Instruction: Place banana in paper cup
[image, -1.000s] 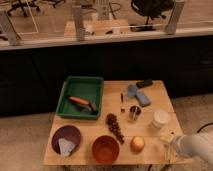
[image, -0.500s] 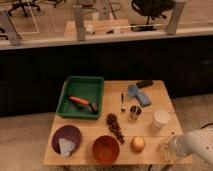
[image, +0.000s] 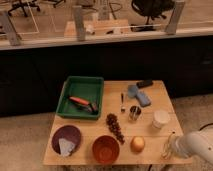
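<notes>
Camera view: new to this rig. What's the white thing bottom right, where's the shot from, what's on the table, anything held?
One camera looks down on a wooden table from above; its mount is unknown. The white shape bottom right is a robot arm. Its two-finger gripper sits at the table's front right corner, shut, with nothing visible between its fingers; a real grip isn't clear. Also there: green tray, purple plate, orange bowl, round fruit, grapes, metal cup, white paper cup, blue cloth.

gripper (image: 168, 146): blurred, at table (image: 90, 129) front-right corner | arm (image: 197, 146): cut by right edge
</notes>
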